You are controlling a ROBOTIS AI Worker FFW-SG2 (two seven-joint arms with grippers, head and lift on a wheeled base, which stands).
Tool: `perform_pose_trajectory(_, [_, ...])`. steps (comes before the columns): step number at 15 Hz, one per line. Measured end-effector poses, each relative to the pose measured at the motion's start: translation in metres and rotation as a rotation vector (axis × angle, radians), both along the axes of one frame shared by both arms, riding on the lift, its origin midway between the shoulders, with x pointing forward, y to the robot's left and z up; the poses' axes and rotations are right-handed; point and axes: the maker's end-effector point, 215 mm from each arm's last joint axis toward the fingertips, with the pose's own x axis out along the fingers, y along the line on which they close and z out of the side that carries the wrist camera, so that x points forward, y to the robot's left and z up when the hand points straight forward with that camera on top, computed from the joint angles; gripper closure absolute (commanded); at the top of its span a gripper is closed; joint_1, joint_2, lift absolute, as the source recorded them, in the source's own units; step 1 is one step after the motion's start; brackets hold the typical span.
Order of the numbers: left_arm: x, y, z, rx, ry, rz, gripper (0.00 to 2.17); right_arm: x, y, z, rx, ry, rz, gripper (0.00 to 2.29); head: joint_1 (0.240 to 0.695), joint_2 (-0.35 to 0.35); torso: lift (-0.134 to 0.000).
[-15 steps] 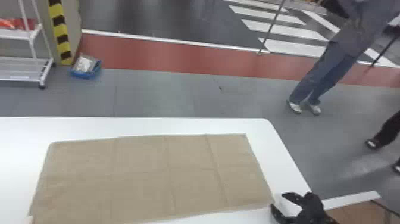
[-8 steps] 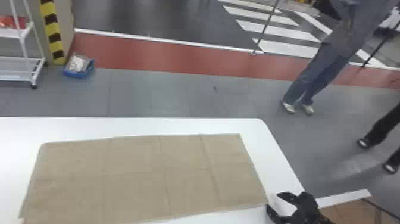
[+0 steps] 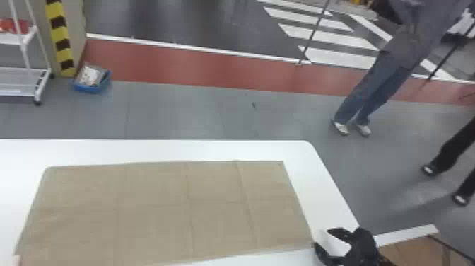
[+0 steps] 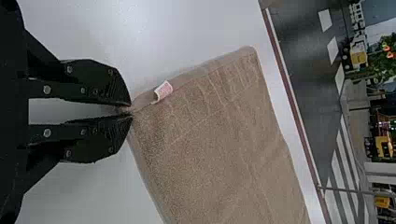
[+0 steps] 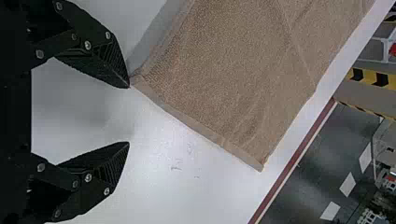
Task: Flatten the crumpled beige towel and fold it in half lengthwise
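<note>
The beige towel point(image 3: 159, 208) lies flat as a wide rectangle on the white table, with faint crease lines across it. At the towel's near right corner, my right gripper point(image 3: 323, 237) stands open. In the right wrist view, one fingertip of my right gripper point(image 5: 129, 115) is at the corner of the towel point(image 5: 233, 79), and nothing is between the fingers. My left gripper point(image 4: 130, 112) is shut on a corner of the towel point(image 4: 215, 149) in the left wrist view, close to a small white tag point(image 4: 163, 91) on the hem.
The white table point(image 3: 311, 184) has a bare strip beyond the towel and another at its right. Right of the table is a brown surface point(image 3: 413, 251). A blue bin point(image 3: 92, 85) and a white shelf point(image 3: 21, 81) stand on the floor behind.
The head view has shifted slightly, so the table and towel sit a little differently in it. The right gripper remains open by the towel's near right corner, and the towel keeps its flat shape.
</note>
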Motion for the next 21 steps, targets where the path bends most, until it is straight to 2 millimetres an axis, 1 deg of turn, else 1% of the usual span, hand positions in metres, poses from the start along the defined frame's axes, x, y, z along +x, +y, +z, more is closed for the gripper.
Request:
perform_pose_trajectory(3, [-0.001, -0.002, 0.004, -0.004, -0.006, -0.007, 1.36, 0.001, -0.001, 0.001, 0.001, -0.003, -0.002, 0.48, 0.695, -0.350, 0.000])
perform_pose_trajectory(6, [-0.001, -0.001, 0.008, -0.004, -0.011, -0.006, 1.36, 0.001, 0.005, 0.000, 0.015, 0.002, 0.010, 0.48, 0.695, -0.343, 0.000])
perform_pose_trajectory(8, [0.000, -0.001, 0.008, 0.000, -0.010, -0.005, 1.36, 0.001, 0.016, -0.002, 0.045, 0.011, 0.027, 0.48, 0.695, -0.323, 0.000])
perform_pose_trajectory(10, [-0.001, 0.000, 0.007, 0.005, -0.004, -0.002, 1.36, 0.001, 0.029, 0.004, 0.097, 0.013, 0.036, 0.48, 0.695, -0.306, 0.000])
perform_pose_trajectory(11, [-0.001, 0.000, 0.006, 0.008, -0.002, -0.001, 1.36, 0.001, 0.031, 0.008, 0.120, 0.016, 0.032, 0.48, 0.695, -0.301, 0.000])
perform_pose_trajectory(13, [0.000, 0.000, 0.006, 0.011, 0.000, -0.001, 1.36, 0.002, 0.032, 0.013, 0.145, 0.020, 0.022, 0.48, 0.695, -0.297, 0.000])
perform_pose_trajectory(15, [0.001, 0.000, 0.006, 0.012, -0.002, -0.001, 1.36, 0.004, 0.029, 0.014, 0.143, 0.020, 0.011, 0.48, 0.695, -0.299, 0.000])
perform_pose_trajectory(18, [0.001, 0.001, 0.006, 0.013, -0.002, -0.001, 1.36, 0.004, 0.025, 0.006, 0.137, 0.043, 0.004, 0.48, 0.695, -0.304, 0.000])
perform_pose_trajectory(19, [0.001, 0.001, 0.006, 0.013, -0.002, -0.001, 1.36, 0.004, 0.023, 0.002, 0.132, 0.053, 0.002, 0.56, 0.695, -0.306, 0.000])
perform_pose_trajectory(20, [0.001, 0.002, 0.006, 0.013, -0.001, -0.002, 1.36, 0.005, 0.021, -0.002, 0.129, 0.064, -0.001, 0.94, 0.695, -0.307, 0.000])
perform_pose_trajectory(21, [0.001, 0.001, 0.006, 0.013, -0.001, -0.003, 1.36, 0.004, 0.020, -0.007, 0.128, 0.083, -0.006, 1.44, 0.695, -0.309, 0.000])
